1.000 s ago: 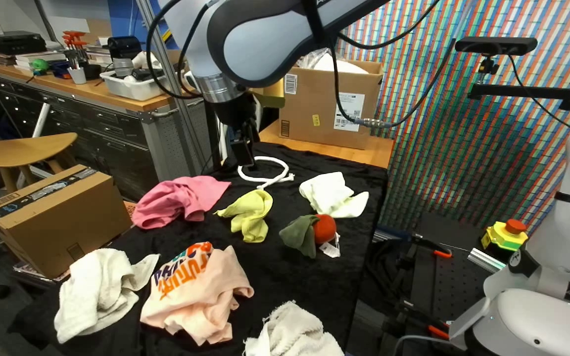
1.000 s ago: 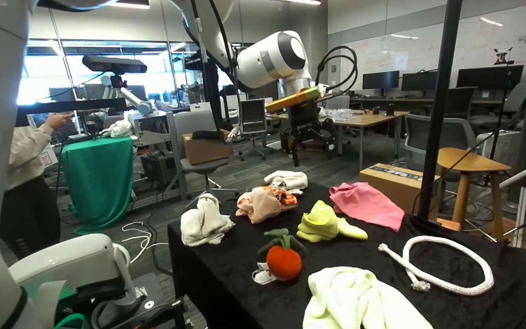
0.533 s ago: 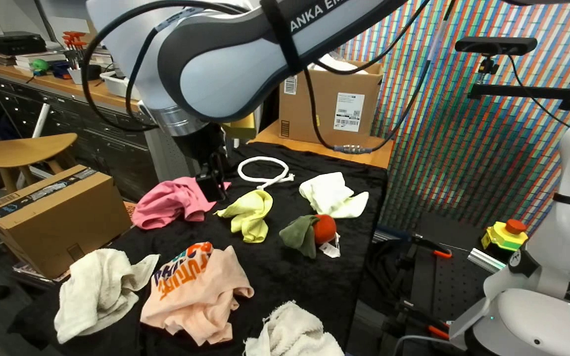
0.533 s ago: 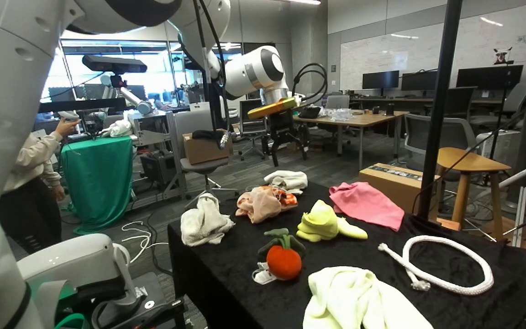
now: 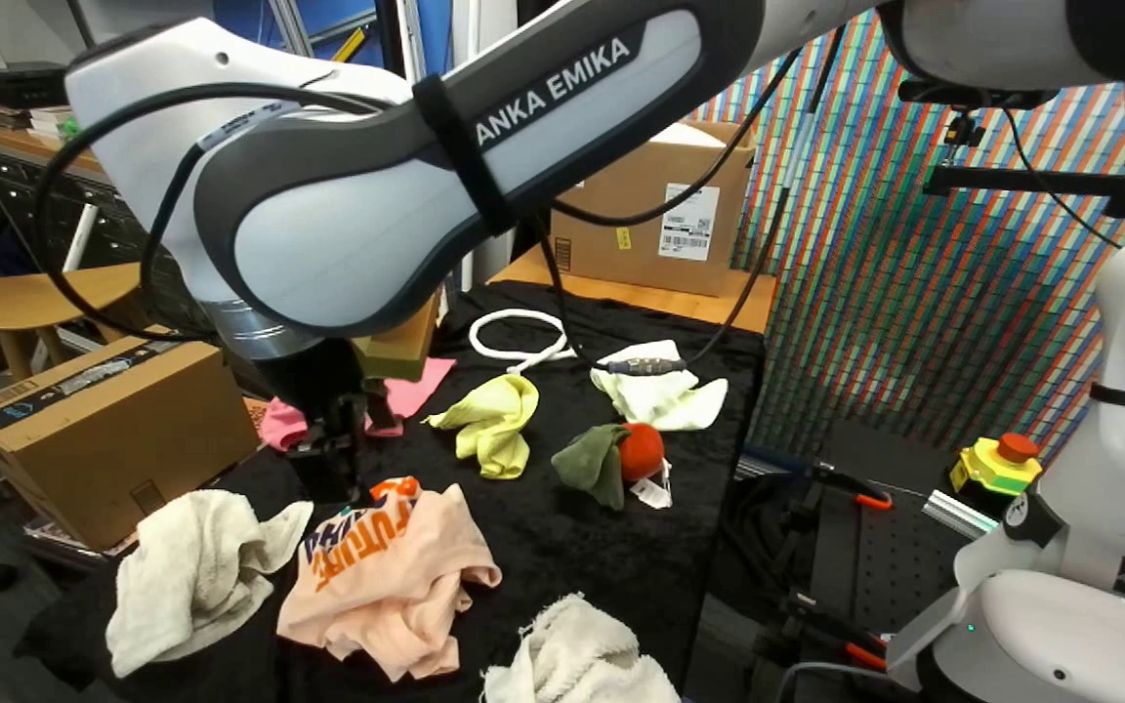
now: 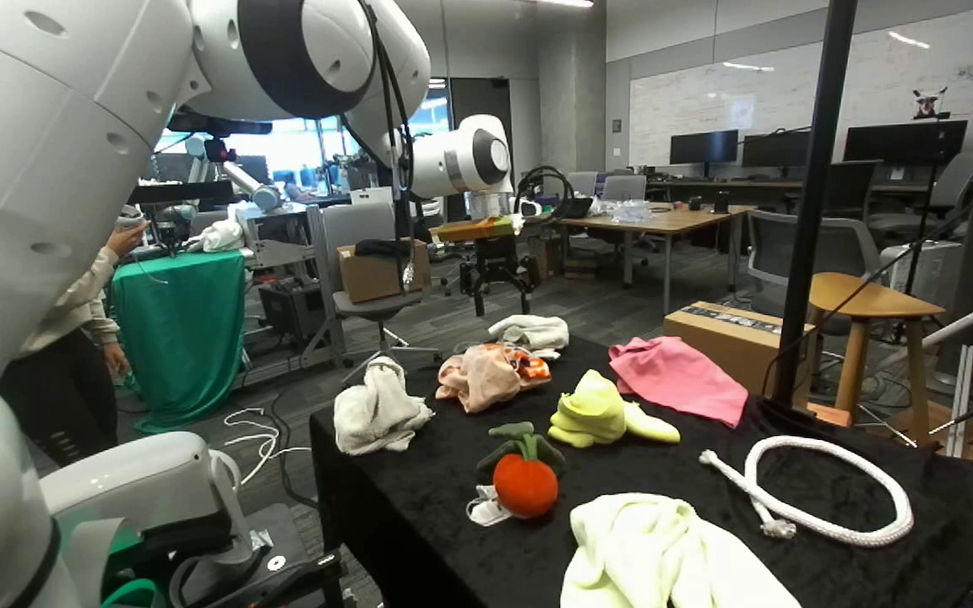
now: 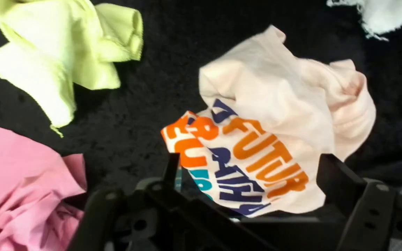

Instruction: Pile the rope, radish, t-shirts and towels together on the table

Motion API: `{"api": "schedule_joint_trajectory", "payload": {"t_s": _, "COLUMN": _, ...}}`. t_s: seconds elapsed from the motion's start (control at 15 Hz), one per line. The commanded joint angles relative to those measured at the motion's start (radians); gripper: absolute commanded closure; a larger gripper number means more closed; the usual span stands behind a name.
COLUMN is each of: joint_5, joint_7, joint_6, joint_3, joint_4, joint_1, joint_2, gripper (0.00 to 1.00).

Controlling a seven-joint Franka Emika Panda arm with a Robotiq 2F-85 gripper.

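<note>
On a black-draped table (image 5: 562, 547), eight things lie spread out: one rope, one radish and six pieces of fabric. The white rope (image 6: 862, 537) curls in one loop, its two ends near each other. The radish (image 6: 525, 485) is a red plush with green leaves. Among the fabrics are one peach T-shirt (image 7: 274, 97) printed with orange, navy and teal letters, one pink cloth (image 6: 676, 376), one yellow cloth (image 6: 589, 414) and one pale yellow cloth (image 6: 647, 540). The remaining two are off-white: a plain towel (image 5: 196, 576) just beside the T-shirt, and a frayed towel (image 5: 577, 659).

One gripper (image 6: 502, 302) hangs above the table, its two fingers spread wide and holding nothing. The wrist view takes in all or part of four fabrics, with the T-shirt's lettering visible between the fingers.

In an exterior view, two cardboard boxes show: a taped box (image 5: 123, 430) beside the table and a labelled box (image 5: 611, 259) behind it. One person (image 6: 64, 388), partly hidden by the robot arm (image 6: 56, 169), stands in the background.
</note>
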Motion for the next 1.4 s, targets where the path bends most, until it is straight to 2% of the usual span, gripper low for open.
{"api": "schedule_joint_trajectory", "payload": {"t_s": 0.0, "joint_5": 0.084, "joint_7": 0.078, "joint_6": 0.059, "joint_3": -0.001, "joint_4": 0.093, "joint_1": 0.009, "joint_2": 0.066, "gripper": 0.00}}
{"api": "schedule_joint_trajectory", "payload": {"t_s": 0.4, "joint_5": 0.112, "joint_7": 0.102, "joint_6": 0.203, "joint_3": -0.014, "joint_4": 0.157, "joint_1": 0.025, "joint_2": 0.149, "gripper": 0.00}}
{"api": "schedule_joint_trajectory", "payload": {"t_s": 0.87, "joint_5": 0.103, "joint_7": 0.063, "joint_6": 0.302, "joint_3": -0.018, "joint_4": 0.259, "joint_1": 0.045, "joint_2": 0.260, "gripper": 0.00}}
{"api": "schedule_joint_trajectory", "payload": {"t_s": 1.07, "joint_5": 0.100, "joint_7": 0.086, "joint_6": 0.391, "joint_3": 0.005, "joint_4": 0.266, "joint_1": 0.036, "joint_2": 0.282, "gripper": 0.00}}
{"api": "schedule_joint_trajectory", "payload": {"t_s": 1.33, "joint_5": 0.096, "joint_7": 0.099, "joint_6": 0.483, "joint_3": 0.001, "joint_4": 0.272, "joint_1": 0.045, "joint_2": 0.314, "gripper": 0.00}}
